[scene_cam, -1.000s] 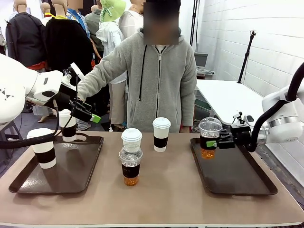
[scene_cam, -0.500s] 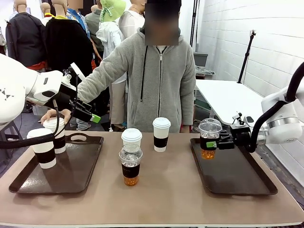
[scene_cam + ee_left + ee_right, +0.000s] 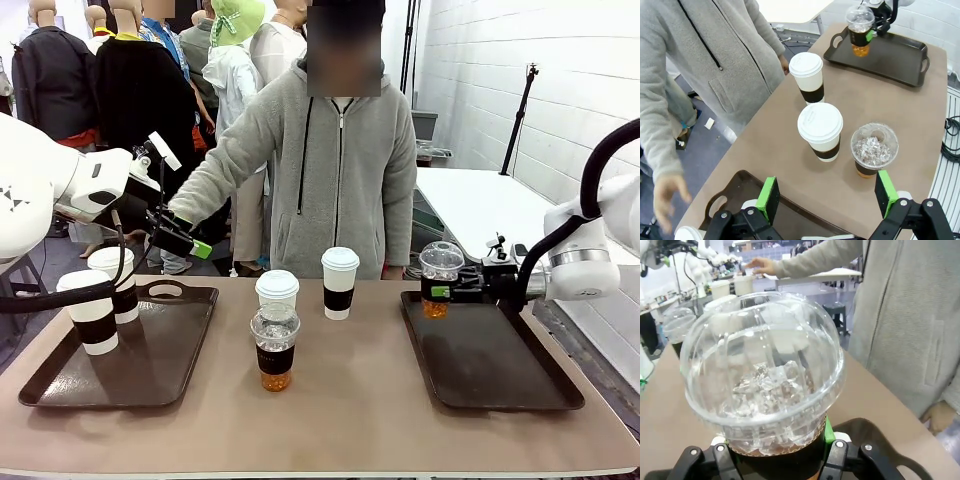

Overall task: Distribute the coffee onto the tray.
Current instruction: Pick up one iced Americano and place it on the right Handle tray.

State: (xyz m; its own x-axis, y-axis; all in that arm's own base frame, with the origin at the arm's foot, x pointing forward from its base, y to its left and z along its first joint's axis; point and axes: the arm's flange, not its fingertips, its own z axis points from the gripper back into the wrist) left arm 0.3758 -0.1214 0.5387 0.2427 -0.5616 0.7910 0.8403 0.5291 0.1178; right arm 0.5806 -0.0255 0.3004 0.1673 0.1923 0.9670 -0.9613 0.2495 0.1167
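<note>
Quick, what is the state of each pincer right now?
Left pincer: open, holding nothing.
Right pincer: closed on the clear domed cup.

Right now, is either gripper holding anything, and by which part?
The right gripper grips the clear plastic dome-lidded cup of amber liquid around its black sleeve. The left gripper is open and empty.

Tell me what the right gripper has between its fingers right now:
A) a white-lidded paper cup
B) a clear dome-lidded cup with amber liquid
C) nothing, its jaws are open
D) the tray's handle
B: the right gripper is shut on the black sleeve of the dome-lidded cup at the far left corner of the right-hand tray, and the right wrist view shows its clear lid over ice.
</note>
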